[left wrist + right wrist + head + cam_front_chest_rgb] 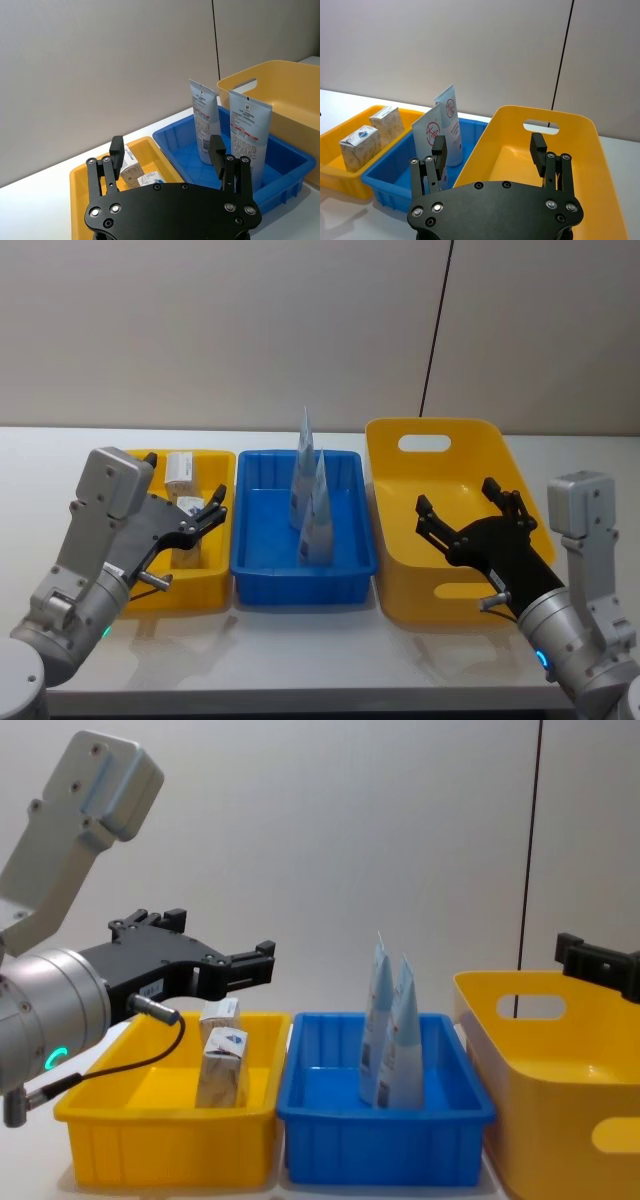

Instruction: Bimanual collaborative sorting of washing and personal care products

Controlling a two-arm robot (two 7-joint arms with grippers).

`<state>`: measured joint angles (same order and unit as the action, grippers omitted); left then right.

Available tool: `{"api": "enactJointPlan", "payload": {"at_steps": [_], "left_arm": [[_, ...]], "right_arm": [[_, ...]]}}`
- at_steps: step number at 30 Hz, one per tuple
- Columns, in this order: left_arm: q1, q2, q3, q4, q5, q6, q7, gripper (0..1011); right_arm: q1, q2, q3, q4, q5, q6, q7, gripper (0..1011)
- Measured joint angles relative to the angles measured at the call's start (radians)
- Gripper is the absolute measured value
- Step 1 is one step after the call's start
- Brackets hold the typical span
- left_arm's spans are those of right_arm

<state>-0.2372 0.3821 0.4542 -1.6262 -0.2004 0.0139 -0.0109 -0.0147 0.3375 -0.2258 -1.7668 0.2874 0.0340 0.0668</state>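
Two pale blue-white tubes (305,465) (318,518) stand upright in the blue bin (300,585); the chest view shows them leaning together (392,1035). In the small yellow bin (180,598) stand a white leaf-print pack (360,147) (222,1065) and, behind it, a beige carton (386,125) (180,470). My left gripper (212,510) (166,147) hovers open and empty above that bin, over the pack. Open too, with nothing held, my right gripper (462,505) (488,145) hangs over the large yellow bin (390,570).
The three bins sit side by side on a white table (300,660), the blue one in the middle. A plain wall stands close behind. The large yellow bin's inside (520,160) holds nothing. Bare tabletop lies in front of the bins.
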Motion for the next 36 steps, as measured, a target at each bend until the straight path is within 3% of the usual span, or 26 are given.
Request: {"api": "enactJointPlan", "payload": {"at_steps": [36], "left_arm": [[0.0,0.0,0.0,0.0,0.0,0.0,0.0,1001]], "right_arm": [[0.0,0.0,0.0,0.0,0.0,0.0,0.0,1000]]}}
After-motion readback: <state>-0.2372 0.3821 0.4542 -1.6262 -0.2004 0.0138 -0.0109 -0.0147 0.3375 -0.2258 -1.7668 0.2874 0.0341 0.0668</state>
